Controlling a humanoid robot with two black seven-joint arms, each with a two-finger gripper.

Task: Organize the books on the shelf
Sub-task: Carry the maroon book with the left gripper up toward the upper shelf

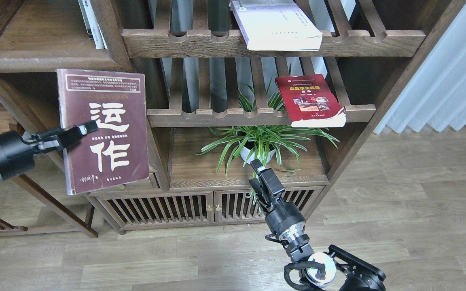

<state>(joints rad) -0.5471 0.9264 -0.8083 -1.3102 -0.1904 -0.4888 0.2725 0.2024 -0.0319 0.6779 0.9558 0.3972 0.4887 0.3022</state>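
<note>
Shelving unit fills the upper frame. Target shelf (47, 60) is the solid dark board at top left, thick rounded lip facing out, with a few upright books (91, 24) already against its right post. Slatted racks (273, 42) run to the right of it.

Maroon book (103, 129) hangs in front of the unit, below the shelf lip, cover facing the camera, long axis near vertical with a slight tilt. Its top edge sits just under the lip, so the shelf lies up and back from it.

Left gripper (77, 133) is clamped on the book's left edge, one finger across the cover. This arm is clearly the nearer one to the shelf.

White-lavender book (277, 24) lies flat on the top rack, overhanging the front rail. Red book (312, 101) lies on the middle rack, also overhanging.

Right gripper (259, 178) hovers low in front of the potted plant (257, 145), holding nothing; fingers look apart, how wide can't be judged.

Open room: shelf surface left of the upright books looks free. Watch points, by my read: lip edge and the right post when lifting.
</note>
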